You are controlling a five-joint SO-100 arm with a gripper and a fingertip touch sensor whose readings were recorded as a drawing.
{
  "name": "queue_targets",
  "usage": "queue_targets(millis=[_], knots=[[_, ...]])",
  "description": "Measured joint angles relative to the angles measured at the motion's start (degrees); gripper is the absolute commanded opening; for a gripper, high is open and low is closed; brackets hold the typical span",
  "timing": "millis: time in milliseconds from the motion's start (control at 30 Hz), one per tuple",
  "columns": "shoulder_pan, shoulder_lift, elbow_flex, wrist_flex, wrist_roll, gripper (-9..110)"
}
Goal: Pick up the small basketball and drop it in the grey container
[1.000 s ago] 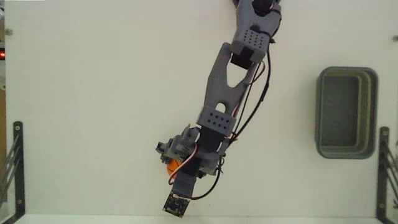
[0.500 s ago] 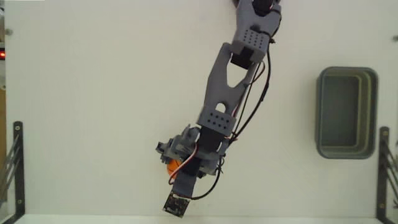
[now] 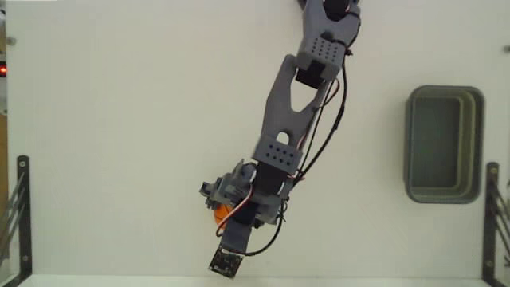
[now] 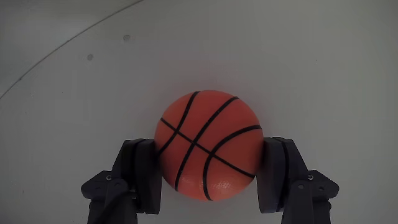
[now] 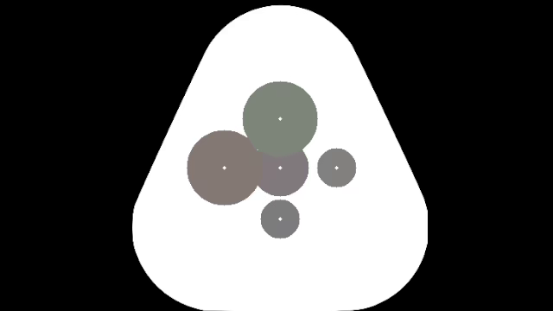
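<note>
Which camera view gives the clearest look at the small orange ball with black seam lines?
The wrist view: the small orange ball with black seam lines fills its centre between the gripper fingers. The fixed view shows only an orange sliver beneath the arm.

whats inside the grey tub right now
Nothing visible: the grey-green rectangular plastic tub shows a bare hollow. The small orange basketball sits between the gripper fingers.

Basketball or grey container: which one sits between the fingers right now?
The small basketball, orange with black seams, flanked by both fingers; the grey container sits empty, far right in the fixed view.
</note>
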Motion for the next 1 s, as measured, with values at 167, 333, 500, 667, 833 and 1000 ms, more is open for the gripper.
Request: queue_targets(millis=[167,333,500,667,833,1000], knots=[[0.0,0.0,0.0,0.0,0.0,87],[0.0,0.0,0.0,0.0,0.0,87],[0.0,-0.2,-0.1,0.0,0.0,87],[0.0,-0.2,-0.1,0.0,0.0,87],[0.0,-0.2,-0.1,0.0,0.0,87],[0.0,1.1,2.7,-1.4,0.0,87]])
